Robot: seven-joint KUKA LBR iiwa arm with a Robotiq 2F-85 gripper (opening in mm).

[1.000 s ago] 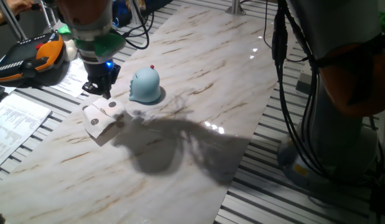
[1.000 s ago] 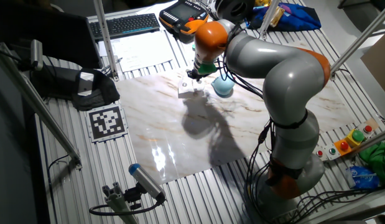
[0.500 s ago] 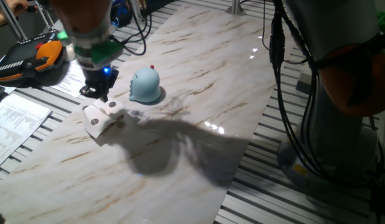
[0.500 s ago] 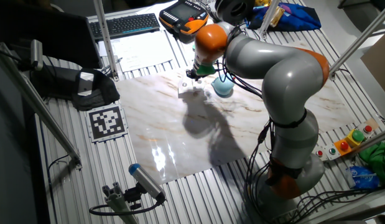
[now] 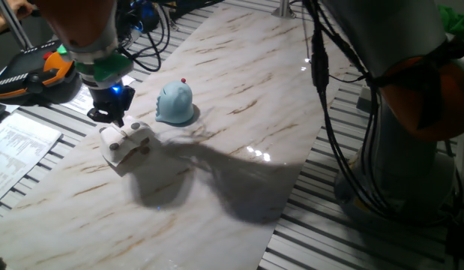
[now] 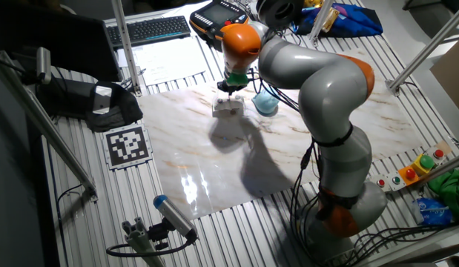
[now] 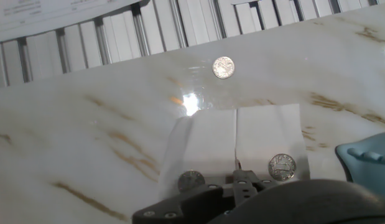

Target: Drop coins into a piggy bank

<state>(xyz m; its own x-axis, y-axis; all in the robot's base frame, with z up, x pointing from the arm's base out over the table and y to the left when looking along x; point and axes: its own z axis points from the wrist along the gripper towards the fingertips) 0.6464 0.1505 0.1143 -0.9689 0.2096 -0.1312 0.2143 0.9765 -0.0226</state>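
Note:
The light blue piggy bank [image 5: 175, 103] with a red knob stands on the marble table; it also shows in the other fixed view [image 6: 265, 104] and at the hand view's right edge [image 7: 368, 163]. An off-white block [image 5: 125, 142] lies to its left. In the hand view the block [image 7: 242, 140] carries two coins [image 7: 282, 166] [image 7: 191, 180], and a third coin [image 7: 223, 67] lies on the table beyond it. My gripper [image 5: 109, 114] hangs just over the block's back left end, apart from the piggy bank. Its fingers look shut together, with nothing seen between them.
An orange and black hand controller [image 5: 37, 71] and printed papers [image 5: 18, 142] lie left of the marble slab [image 5: 239, 90]. A keyboard [image 6: 155, 28] and a fiducial tag [image 6: 127, 143] lie off the slab. Slatted metal tabletop surrounds the slab. The arm's cables hang at the right.
My gripper has moved left, away from the piggy bank, and now sits over the block's left end. The block and piggy bank have not moved.

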